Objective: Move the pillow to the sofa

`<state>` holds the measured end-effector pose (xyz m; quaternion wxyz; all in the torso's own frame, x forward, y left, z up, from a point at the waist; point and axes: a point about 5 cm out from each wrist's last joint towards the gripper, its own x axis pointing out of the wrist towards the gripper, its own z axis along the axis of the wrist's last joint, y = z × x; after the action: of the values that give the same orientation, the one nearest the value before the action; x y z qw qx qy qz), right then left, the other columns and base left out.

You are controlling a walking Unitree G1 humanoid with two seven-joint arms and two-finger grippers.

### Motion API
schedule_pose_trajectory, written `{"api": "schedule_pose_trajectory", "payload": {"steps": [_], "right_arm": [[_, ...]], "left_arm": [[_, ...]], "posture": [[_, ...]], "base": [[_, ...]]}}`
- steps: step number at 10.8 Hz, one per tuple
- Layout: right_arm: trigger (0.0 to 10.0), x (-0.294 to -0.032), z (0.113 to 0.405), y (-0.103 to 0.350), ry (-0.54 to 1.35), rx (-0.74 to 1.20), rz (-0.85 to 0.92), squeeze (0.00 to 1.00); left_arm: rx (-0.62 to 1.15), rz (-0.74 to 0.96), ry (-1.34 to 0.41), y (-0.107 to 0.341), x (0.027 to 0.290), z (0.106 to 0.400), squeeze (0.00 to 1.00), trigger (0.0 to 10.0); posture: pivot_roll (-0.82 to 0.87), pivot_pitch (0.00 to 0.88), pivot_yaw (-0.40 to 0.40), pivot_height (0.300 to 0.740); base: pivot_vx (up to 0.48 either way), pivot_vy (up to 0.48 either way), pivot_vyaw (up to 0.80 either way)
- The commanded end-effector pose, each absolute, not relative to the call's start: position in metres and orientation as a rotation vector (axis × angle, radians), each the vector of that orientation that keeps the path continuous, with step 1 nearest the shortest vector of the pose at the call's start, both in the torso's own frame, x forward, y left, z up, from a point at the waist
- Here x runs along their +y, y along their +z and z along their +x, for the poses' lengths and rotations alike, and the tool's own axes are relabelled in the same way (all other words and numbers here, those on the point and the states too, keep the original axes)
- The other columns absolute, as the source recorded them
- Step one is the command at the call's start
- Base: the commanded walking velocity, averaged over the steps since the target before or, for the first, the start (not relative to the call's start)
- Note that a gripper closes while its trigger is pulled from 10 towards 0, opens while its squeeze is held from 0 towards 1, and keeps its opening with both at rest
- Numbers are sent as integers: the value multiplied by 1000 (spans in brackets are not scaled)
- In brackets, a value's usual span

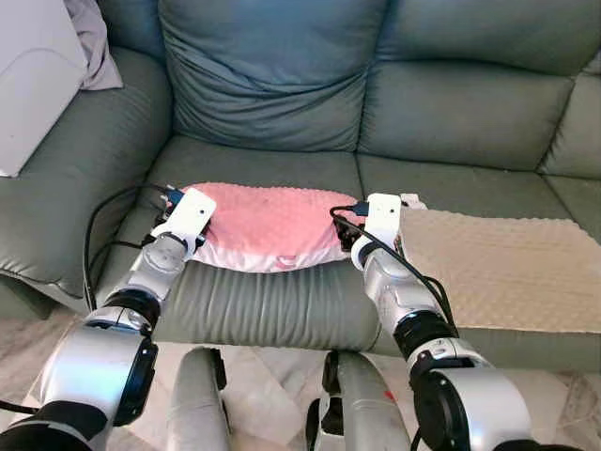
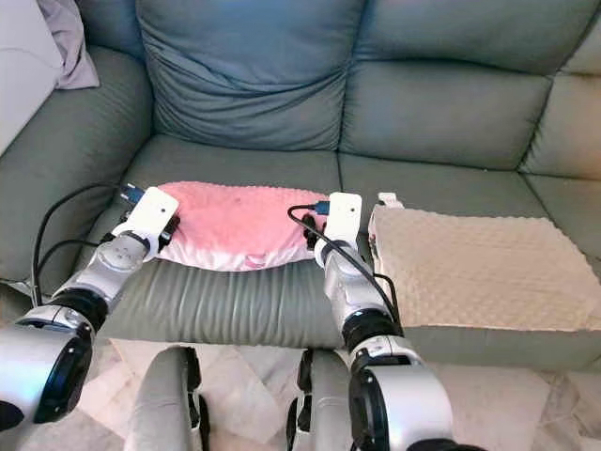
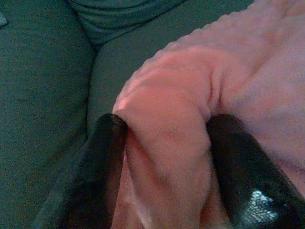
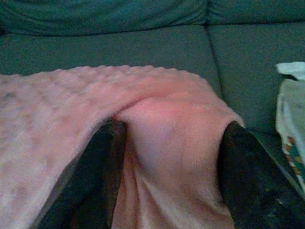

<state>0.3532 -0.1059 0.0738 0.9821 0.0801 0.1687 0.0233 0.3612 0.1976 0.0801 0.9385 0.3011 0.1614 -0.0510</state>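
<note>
A pink dimpled pillow point(image 1: 268, 225) lies on the seat of the grey-green sofa point(image 1: 272, 305), near the front edge. My left gripper point(image 1: 188, 225) is at the pillow's left end, shut on a pinched fold of its pink fabric point(image 3: 190, 95), with one black finger point(image 3: 102, 157) on each side. My right gripper point(image 1: 362, 230) is at the right end, and its fingers point(image 4: 107, 157) straddle and press that corner of the pillow point(image 4: 167, 119). White wrist cameras hide the fingertips in the eye views.
A beige dimpled cloth point(image 1: 498, 272) lies on the seat just right of my right arm. A white object point(image 1: 28, 75) and a lilac cloth point(image 1: 94, 47) rest on the sofa's left arm. The back cushions point(image 1: 272, 85) stand behind the pillow.
</note>
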Motion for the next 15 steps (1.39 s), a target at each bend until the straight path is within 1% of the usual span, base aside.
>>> {"api": "schedule_pose_trajectory", "payload": {"steps": [1, 3, 5, 7, 8, 9, 11, 12, 13, 14, 15], "right_arm": [[10000, -112, 349, 72, -18, 370, 163, 1000], [10000, -102, 344, 68, 16, 410, 220, 1000], [10000, -91, 336, 68, 114, 406, 292, 1000], [10000, -99, 332, 76, 116, 388, 327, 1000], [10000, -100, 331, 77, 112, 389, 329, 1000], [10000, -100, 326, 80, 106, 399, 357, 1000], [10000, -101, 319, 81, 118, 428, 384, 1000], [10000, -105, 313, 79, 136, 444, 382, 1000], [10000, -112, 308, 81, 161, 415, 344, 1000], [10000, -122, 304, 88, 185, 322, 233, 1000], [10000, -126, 303, 89, 179, 313, 217, 1000]], "left_arm": [[330, 631, -114, 77, 202, 358, 1000, 10000], [330, 629, -109, 77, 203, 358, 1000, 10000], [331, 666, -104, 77, 207, 357, 1000, 10000], [317, 719, -90, 82, 214, 358, 1000, 10000], [319, 716, -83, 82, 216, 358, 1000, 10000], [321, 702, -66, 81, 224, 355, 1000, 10000], [334, 674, -71, 77, 230, 350, 1000, 10000], [334, 655, -75, 73, 233, 346, 1000, 10000], [322, 631, -62, 73, 236, 343, 1000, 10000], [287, 603, -42, 75, 240, 341, 1000, 10000], [283, 602, -41, 72, 242, 337, 1000, 10000]], "posture": [[-75, 39, -107, 627], [-79, 3, -104, 627], [-77, 0, -99, 627], [-70, 0, -85, 627], [-71, 0, -78, 627], [-73, 0, -58, 627], [-68, 0, -50, 627], [-62, 0, -48, 627], [-58, 0, -50, 627], [-47, 0, -50, 627], [-41, 0, -48, 627]], "base": [[0, 0, 0], [0, 0, 0], [0, 0, 0], [0, 0, 0], [0, 0, 0], [0, 0, 0], [0, 0, 0], [0, 0, 0], [0, 0, 0], [0, 0, 0], [0, 0, 0]]}}
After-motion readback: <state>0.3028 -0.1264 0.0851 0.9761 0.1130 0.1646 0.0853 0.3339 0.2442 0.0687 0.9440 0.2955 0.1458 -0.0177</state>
